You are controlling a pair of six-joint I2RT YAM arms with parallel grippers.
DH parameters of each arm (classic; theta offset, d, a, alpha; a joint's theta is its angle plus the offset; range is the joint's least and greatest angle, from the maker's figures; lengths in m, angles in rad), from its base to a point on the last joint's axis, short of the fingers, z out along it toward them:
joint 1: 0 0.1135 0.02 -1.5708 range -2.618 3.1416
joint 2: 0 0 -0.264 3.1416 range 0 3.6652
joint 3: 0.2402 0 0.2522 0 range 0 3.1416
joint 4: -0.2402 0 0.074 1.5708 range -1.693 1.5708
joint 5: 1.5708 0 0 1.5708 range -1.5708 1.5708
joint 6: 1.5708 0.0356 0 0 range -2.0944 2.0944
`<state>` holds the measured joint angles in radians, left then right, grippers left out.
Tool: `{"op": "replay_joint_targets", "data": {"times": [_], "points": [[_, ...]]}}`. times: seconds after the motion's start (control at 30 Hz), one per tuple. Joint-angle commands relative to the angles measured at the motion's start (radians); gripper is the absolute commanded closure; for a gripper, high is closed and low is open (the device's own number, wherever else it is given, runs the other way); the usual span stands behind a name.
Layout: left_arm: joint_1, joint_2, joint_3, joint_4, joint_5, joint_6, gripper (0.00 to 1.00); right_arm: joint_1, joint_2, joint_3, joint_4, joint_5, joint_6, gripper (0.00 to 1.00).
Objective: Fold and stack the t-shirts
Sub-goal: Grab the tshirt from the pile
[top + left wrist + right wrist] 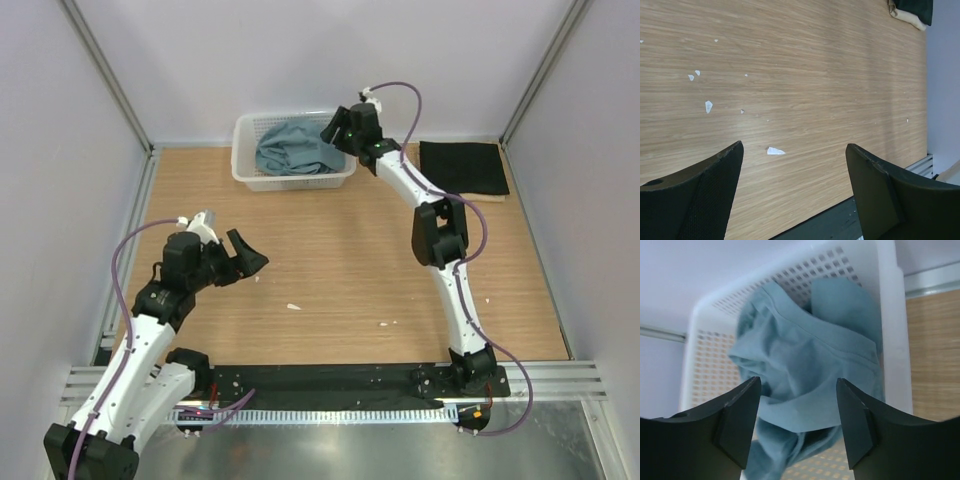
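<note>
The teal-blue t-shirt (292,150) lies crumpled in the white mesh basket (248,175) at the back of the table; it fills the right wrist view (805,370). My right gripper (334,128) is open and empty, hovering over the basket's right end above the shirt (798,385). The black t-shirt (462,166) lies folded flat at the back right, on top of the cream-beige t-shirt (488,197), of which only an edge shows. Both show in the left wrist view's top right corner (912,9). My left gripper (250,258) is open and empty above bare wood at the left (794,150).
The basket's white wall (892,330) stands right of my right fingers. Small white scraps (775,150) lie on the wooden table (340,270). A black strip (330,385) runs along the near edge. Grey walls close the left, back and right sides.
</note>
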<state>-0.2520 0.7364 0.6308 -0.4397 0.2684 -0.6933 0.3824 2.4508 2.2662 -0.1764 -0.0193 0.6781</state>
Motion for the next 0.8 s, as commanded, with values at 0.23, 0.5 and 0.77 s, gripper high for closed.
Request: {"op": "replay_joint_targets", "data": {"times": [0.23, 0.5, 0.77], "points": [[0.010, 0.021, 0.066, -0.047, -0.018, 0.055, 0.16, 0.085, 0.117, 0.165, -0.064, 0.137, -0.166, 0.60], [0.011, 0.023, 0.087, -0.076, -0.024, 0.023, 0.17, 0.084, 0.015, 0.352, 0.064, 0.099, 0.015, 0.99], [0.011, 0.020, 0.095, -0.019, 0.002, -0.048, 0.16, 0.136, -0.377, 0.268, -0.021, 0.033, 0.070, 0.99]]}}
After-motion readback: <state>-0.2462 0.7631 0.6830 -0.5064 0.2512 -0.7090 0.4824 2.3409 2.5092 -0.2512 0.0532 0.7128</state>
